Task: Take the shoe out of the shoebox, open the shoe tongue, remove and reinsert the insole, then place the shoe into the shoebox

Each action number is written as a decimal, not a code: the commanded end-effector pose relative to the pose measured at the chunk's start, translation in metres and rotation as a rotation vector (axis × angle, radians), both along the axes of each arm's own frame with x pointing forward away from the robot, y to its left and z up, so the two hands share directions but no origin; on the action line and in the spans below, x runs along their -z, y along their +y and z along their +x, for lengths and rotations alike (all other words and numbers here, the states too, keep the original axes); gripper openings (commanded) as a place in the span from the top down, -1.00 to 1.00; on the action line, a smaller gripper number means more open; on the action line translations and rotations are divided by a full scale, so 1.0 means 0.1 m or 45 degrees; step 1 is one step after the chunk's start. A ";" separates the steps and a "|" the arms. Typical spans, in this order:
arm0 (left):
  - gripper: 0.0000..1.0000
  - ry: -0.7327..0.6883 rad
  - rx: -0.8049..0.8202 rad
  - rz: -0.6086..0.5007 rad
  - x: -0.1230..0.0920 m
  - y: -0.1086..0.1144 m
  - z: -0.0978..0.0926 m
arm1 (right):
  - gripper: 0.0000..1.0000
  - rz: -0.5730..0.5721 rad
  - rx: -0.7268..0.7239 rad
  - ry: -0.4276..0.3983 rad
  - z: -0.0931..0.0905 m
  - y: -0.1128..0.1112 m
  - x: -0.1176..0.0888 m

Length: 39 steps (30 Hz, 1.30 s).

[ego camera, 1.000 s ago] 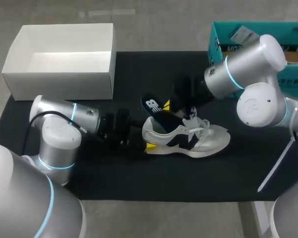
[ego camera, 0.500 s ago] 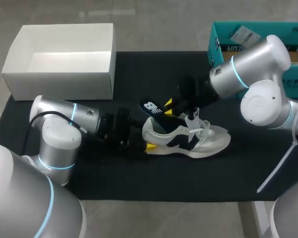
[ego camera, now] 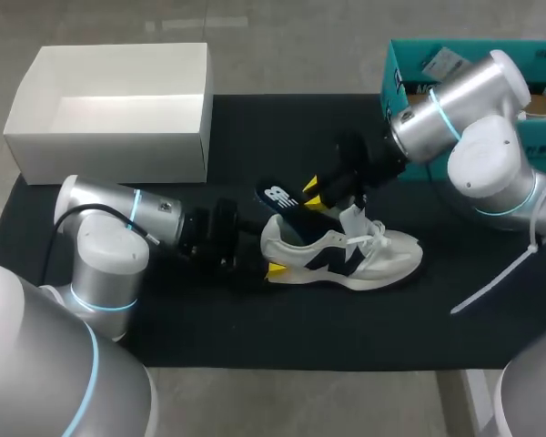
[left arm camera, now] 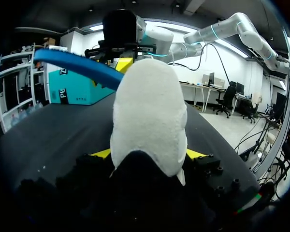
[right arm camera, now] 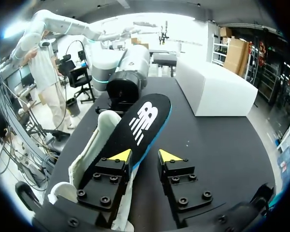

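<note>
Right wrist view: the right gripper (right arm camera: 145, 155) has its fingers apart. The one insole (right arm camera: 135, 125), dark with a blue edge and a white logo, lies against one finger and partly in the gap. It slants up out of the heel of the one white-and-navy shoe (ego camera: 346, 255), which rests on the black table (ego camera: 255, 127) with loose laces. The left gripper (left arm camera: 147, 153) is clamped on the shoe's heel from both sides. One white shoebox (ego camera: 109, 155) stands open, well apart. Since a second ago the right arm's wrist has drawn back toward the far right; shoe and insole have stayed.
</note>
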<state>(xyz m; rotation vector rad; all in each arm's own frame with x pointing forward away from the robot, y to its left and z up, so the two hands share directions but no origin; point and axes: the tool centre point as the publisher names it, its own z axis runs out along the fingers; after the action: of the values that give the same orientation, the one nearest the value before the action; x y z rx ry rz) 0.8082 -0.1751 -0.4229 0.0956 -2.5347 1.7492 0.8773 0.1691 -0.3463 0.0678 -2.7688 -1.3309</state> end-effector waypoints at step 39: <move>1.00 -0.001 -0.001 0.000 0.01 0.00 -0.01 | 1.00 -0.052 -0.139 0.188 -0.14 0.17 -0.22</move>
<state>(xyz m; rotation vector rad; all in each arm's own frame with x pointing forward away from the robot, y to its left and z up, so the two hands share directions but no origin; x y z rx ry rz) 0.8085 -0.1746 -0.4231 0.0967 -2.5350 1.7493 0.8698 0.1875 -0.3334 0.1186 -2.6054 -1.2077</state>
